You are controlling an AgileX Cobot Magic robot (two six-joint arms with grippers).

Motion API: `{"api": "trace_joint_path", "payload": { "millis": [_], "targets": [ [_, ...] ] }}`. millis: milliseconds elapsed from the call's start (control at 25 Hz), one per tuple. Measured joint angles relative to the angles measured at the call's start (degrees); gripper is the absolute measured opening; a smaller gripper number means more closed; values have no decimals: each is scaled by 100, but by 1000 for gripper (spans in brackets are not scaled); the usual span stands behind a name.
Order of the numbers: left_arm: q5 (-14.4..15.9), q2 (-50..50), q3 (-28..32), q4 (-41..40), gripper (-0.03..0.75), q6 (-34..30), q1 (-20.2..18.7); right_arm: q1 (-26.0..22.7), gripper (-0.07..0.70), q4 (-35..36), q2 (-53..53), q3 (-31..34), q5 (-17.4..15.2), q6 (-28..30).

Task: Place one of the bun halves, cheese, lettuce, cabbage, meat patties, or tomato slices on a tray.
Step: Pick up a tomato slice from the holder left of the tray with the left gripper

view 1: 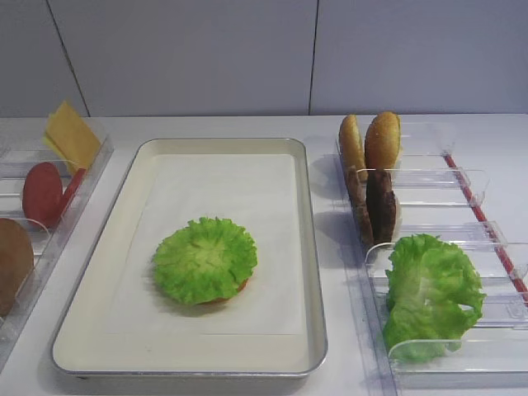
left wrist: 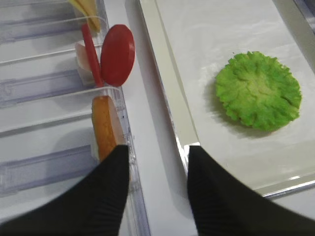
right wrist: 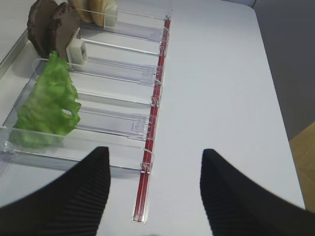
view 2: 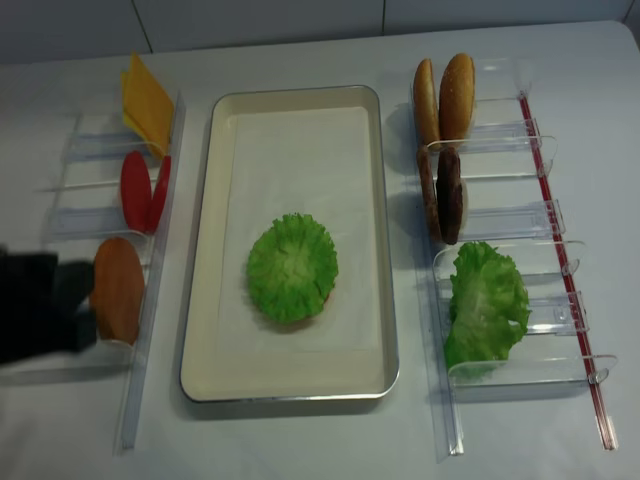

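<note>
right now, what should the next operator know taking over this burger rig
Left claw: open, empty, raised beside the left rack near the bun half standing in its near slot.
Right claw: open, empty, in front of the right rack's near end.
Tray: one flat round lettuce leaf on the liner, something reddish just showing beneath it.
Left rack: cheese, tomato slices.
Right rack: two bun halves, meat patties, loose lettuce.
Left to do: pick and place the next ingredient; nothing is gripped yet.

lettuce (view 1: pixel 205 259) flat on tray (view 1: pixel 306 206) (mid-liner)
</note>
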State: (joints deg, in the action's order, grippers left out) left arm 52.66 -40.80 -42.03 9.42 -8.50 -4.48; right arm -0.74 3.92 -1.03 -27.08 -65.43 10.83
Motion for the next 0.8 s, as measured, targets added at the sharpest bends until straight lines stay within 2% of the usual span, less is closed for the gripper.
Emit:
{"api": "trace_joint_path", "payload": {
  "millis": [280, 360, 520, 640, 800],
  "targets": [
    [-150, -2371, -1173, -23, 301, -116, 0, 0, 405, 0, 0, 0, 0, 0],
    [-161, -2972, -1444, -157, 333, -102, -69, 0, 405, 0, 0, 0, 0, 0],
    [-149, -3930, -1960, -621, 405, 195, -352, 0, 405, 0, 0, 0, 0, 0],
    [-129, -4503, -2334, -942, 417, 438, -582, 0, 405, 0, 0, 0, 0, 0],
    [-86, -5150, -2776, -1304, 417, 796, -698, 0, 405, 0, 0, 0, 0, -12]
  ]
}}
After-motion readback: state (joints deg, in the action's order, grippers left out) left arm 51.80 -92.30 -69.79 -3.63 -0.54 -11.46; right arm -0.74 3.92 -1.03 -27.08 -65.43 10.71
